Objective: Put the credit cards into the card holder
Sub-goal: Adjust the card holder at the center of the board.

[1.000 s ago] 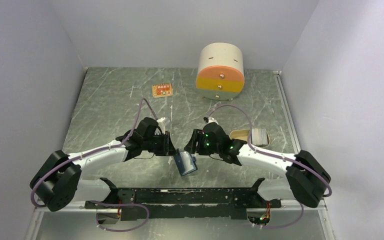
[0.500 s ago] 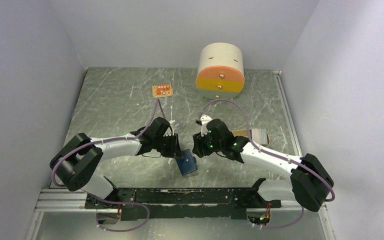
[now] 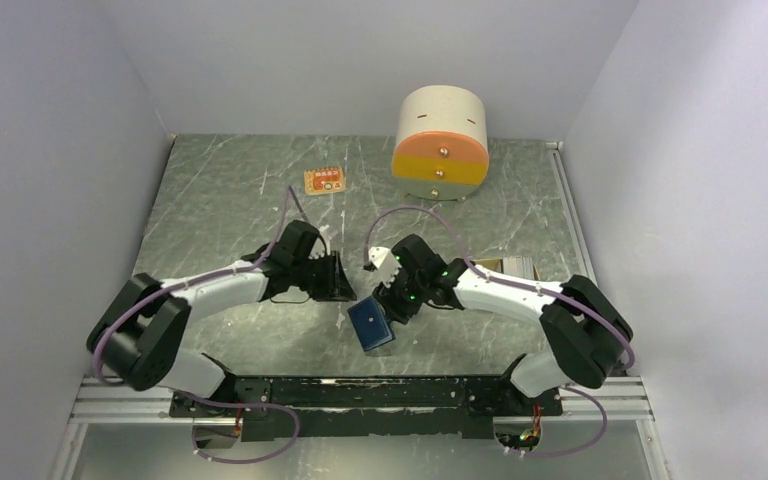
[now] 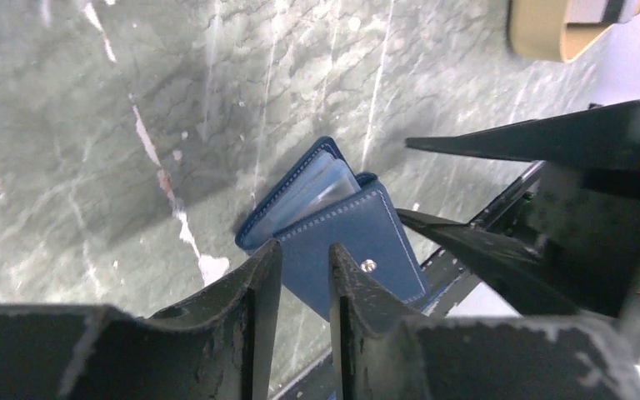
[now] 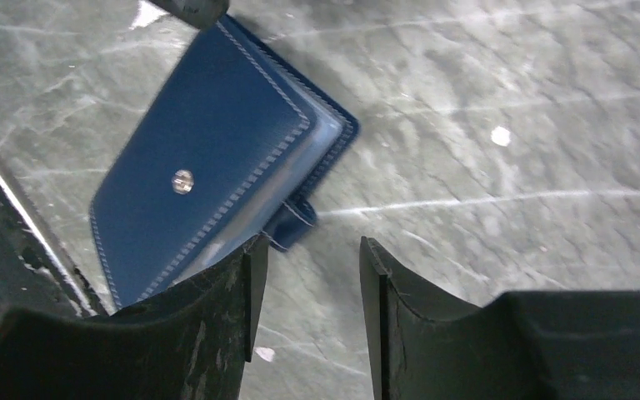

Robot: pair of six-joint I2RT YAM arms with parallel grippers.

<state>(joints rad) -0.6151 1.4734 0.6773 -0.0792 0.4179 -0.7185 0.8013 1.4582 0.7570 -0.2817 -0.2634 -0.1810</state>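
The card holder [image 3: 370, 325] lies folded shut on the table near the front edge, navy side and snap up. It also shows in the left wrist view [image 4: 337, 229] and the right wrist view [image 5: 217, 167]. My left gripper [image 3: 344, 287] is just left of it, jaws narrowly apart and empty [image 4: 304, 258]. My right gripper [image 3: 390, 303] hovers at its right edge, open and empty [image 5: 312, 258], one finger [image 5: 246, 283] beside the holder's corner. The beige credit cards [image 3: 516, 265] lie at the right, partly hidden by the right arm; they also show in the left wrist view [image 4: 550, 33].
A cream-and-orange round drawer unit [image 3: 441, 132] stands at the back. A small orange tag [image 3: 325, 181] lies at the back left. The black frame rail [image 3: 380, 390] runs along the table's front edge, close to the holder.
The holder, held open and tilted between the grippers a second ago, now lies folded shut on the table. The left gripper has barely moved; the right gripper has swung left over the holder.
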